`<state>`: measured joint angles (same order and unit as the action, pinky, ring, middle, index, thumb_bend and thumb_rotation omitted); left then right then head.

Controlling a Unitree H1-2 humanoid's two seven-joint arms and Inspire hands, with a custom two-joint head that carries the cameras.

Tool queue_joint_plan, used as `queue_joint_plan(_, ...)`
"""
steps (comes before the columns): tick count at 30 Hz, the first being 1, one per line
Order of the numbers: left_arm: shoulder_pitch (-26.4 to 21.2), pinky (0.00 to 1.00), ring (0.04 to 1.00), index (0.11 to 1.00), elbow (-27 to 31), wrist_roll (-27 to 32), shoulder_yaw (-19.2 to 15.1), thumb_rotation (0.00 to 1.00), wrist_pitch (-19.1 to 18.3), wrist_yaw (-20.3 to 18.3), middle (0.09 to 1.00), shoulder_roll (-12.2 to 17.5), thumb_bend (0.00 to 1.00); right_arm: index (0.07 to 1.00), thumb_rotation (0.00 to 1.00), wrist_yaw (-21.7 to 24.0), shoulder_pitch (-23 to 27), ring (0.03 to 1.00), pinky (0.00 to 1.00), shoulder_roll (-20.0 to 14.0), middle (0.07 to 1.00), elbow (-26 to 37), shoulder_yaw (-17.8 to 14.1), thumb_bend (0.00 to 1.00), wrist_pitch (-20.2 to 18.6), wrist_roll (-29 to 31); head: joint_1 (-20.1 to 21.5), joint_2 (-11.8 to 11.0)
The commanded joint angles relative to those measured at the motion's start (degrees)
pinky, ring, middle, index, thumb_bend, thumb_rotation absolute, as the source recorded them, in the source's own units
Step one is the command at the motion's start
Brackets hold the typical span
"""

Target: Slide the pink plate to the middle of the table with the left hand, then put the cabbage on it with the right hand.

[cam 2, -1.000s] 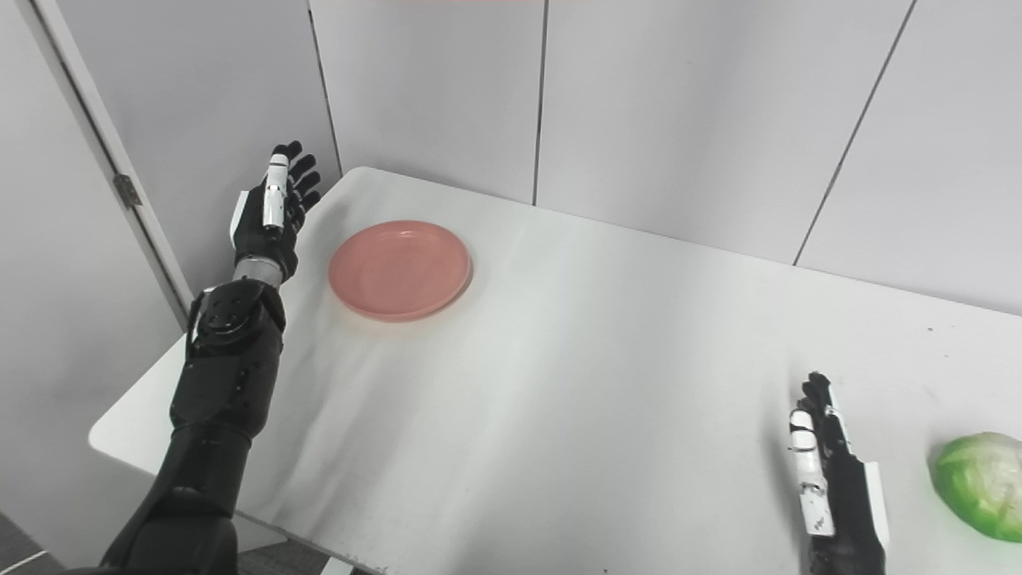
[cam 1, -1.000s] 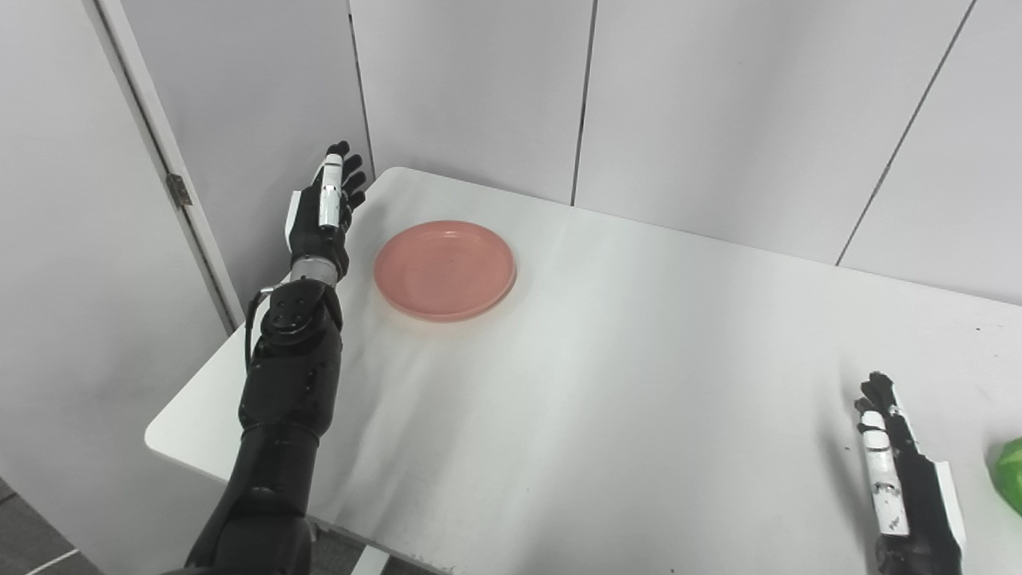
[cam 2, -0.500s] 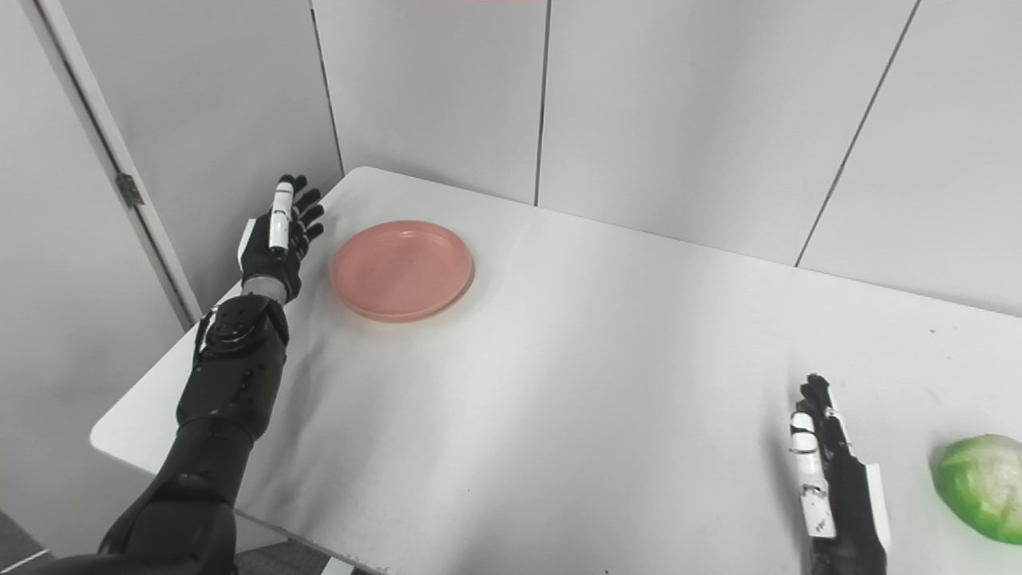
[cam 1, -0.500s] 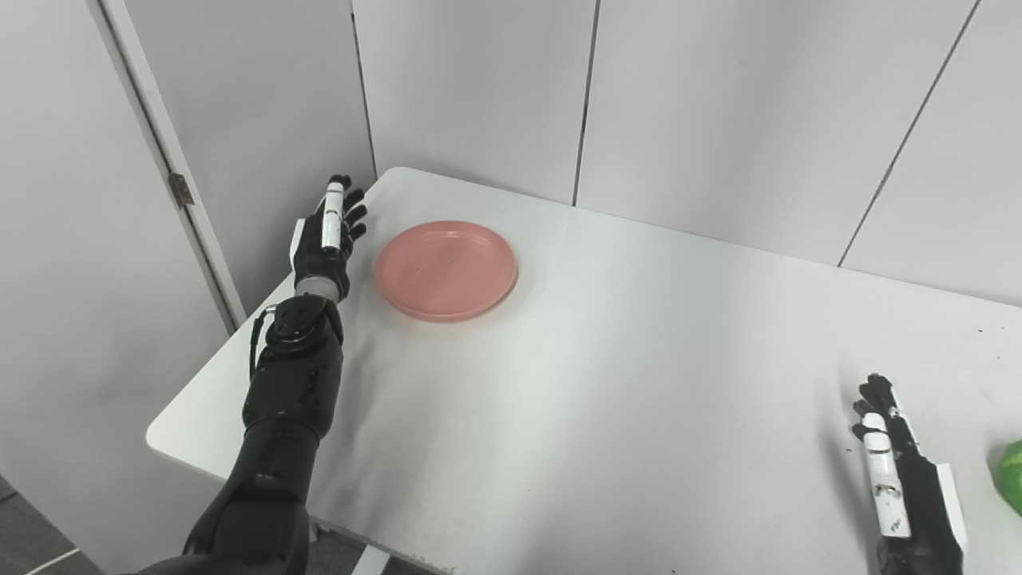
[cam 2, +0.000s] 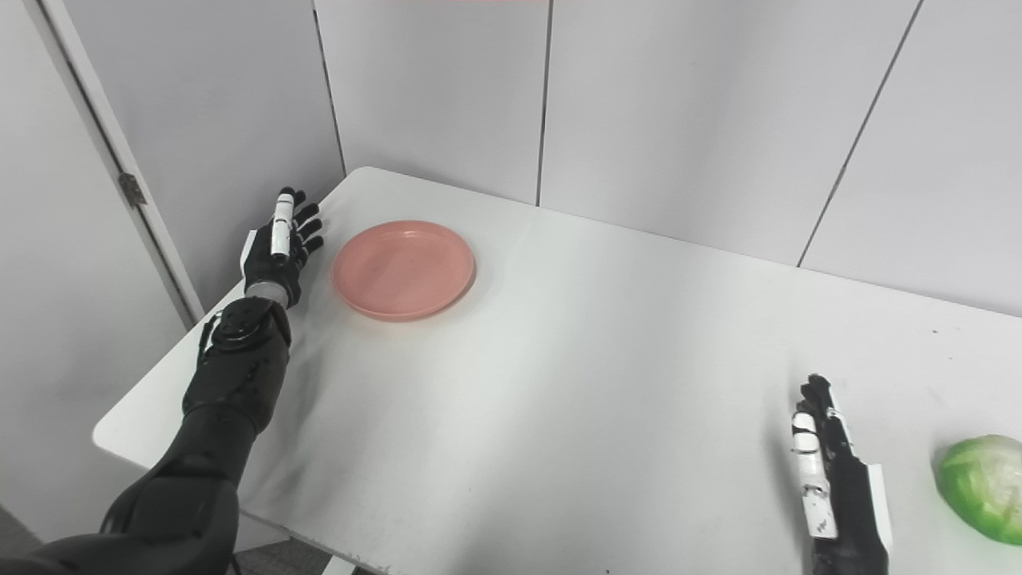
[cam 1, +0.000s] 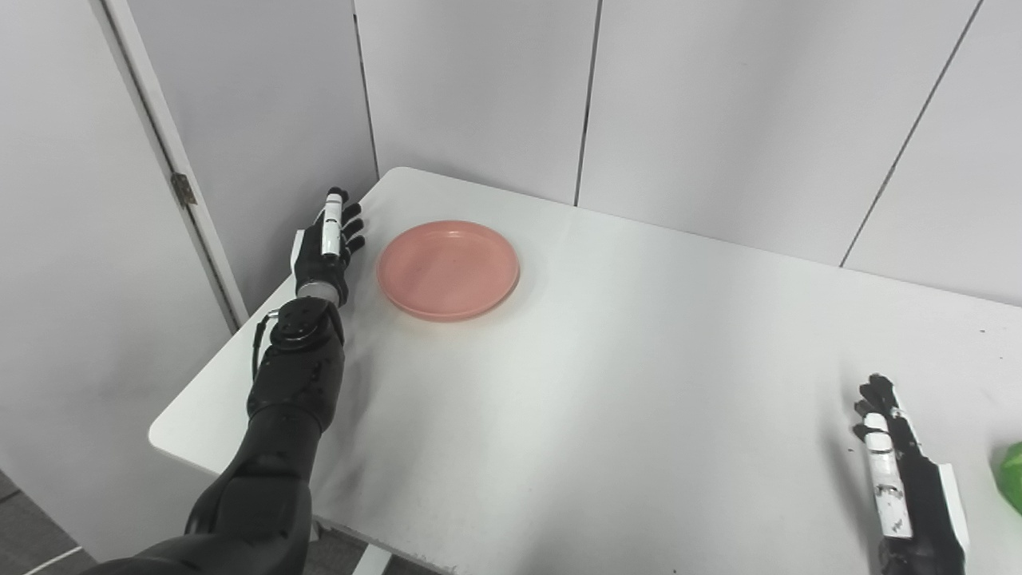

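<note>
Though near (apart), left hand, pink plate

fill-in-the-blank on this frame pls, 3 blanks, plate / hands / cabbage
1. The pink plate lies beside the ____ hand.
2. The cabbage lies on the ____, not on the plate.
3. The right hand holds ____.

Missing words: left; table; nothing

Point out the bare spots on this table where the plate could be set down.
The white table is bare between the pink plate and the right hand. The near-left corner holds the left arm. It is tight at the left hand and between the right hand and the cabbage.
</note>
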<state>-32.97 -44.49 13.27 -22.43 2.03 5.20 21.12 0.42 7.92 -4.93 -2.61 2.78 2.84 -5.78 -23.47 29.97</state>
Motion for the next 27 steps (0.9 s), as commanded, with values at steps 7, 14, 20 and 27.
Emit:
queue_joint_plan(7, -3.9, 0.88, 0.884, 0.873, -6.8, 0.3, 1.8, 1.0, 3.9, -1.5, 0.889, 0.1, 0.4, 0.931, 1.0, -0.2, -1.2, 0.928, 0.92, 0.2, 0.933, 0.8, -0.1, 0.12, 0.9, -0.2, 0.6, 0.4)
queue_joint_plan(14, -5.1, 0.88, 0.889, 0.871, -12.4, 0.9, 3.1, 1.0, 6.6, -2.7, 0.887, -1.6, 0.41, 0.919, 1.0, -0.4, -1.4, 0.913, 0.9, 0.3, 0.92, 1.3, 0.0, 0.12, 0.9, -1.3, 1.1, 0.7)
queue_joint_plan(20, -4.1, 0.88, 0.89, 0.87, -11.8, 2.8, 3.6, 1.0, 6.8, -4.7, 0.884, -4.1, 0.4, 0.927, 1.0, -0.1, -1.5, 0.923, 0.92, 0.8, 0.931, 1.8, -0.1, 0.13, 0.3, -0.4, 1.6, 1.1)
queue_joint_plan(27, -1.2, 0.86, 0.88, 0.87, -5.9, 2.7, 5.8, 1.0, 4.5, -6.3, 0.877, -6.9, 0.4, 0.918, 1.0, -0.6, -1.5, 0.91, 0.9, 1.0, 0.916, 1.9, 0.0, 0.14, 0.1, -1.8, 2.4, 1.7)
